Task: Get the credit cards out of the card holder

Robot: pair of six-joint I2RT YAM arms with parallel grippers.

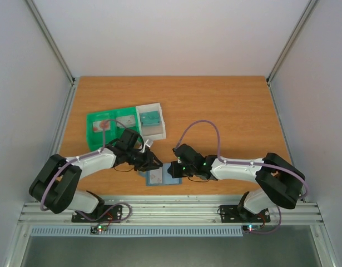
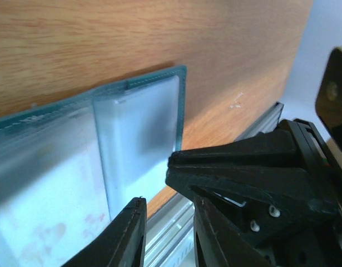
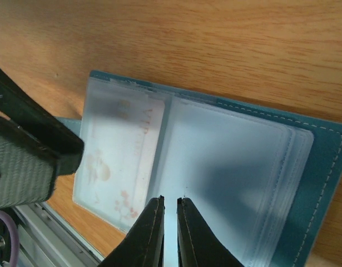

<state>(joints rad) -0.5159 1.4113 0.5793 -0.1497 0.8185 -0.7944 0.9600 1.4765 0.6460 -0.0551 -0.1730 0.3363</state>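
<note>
The right gripper [image 3: 169, 200] fills the near foreground of its wrist view. Its two fingers are pressed almost together, with only a thin slit between them, and they are over a clear plastic sleeve of the card holder [image 3: 226, 167].

The card holder lies open and flat on the table [image 1: 215, 105], close to the front edge and just beyond the metal rail [image 1: 171, 208]. It sits between the two grippers. The blue-grey cover shows as a stitched border around the clear sleeves.

One pale credit card [image 3: 123, 161] with reddish print sits inside the sleeve to the left of the right gripper's fingers. It is fully inserted.

The left gripper [image 2: 168, 208] is at the opposite end of the holder. Its fingers stand slightly spread, with nothing between them. The tips are over the holder's near edge; contact cannot be determined.

The green tray [image 1: 95, 136] rests on the table beyond the left arm. The white bin [image 1: 158, 130] adjoins its right side and contains a teal card [image 1: 150, 117].
</note>
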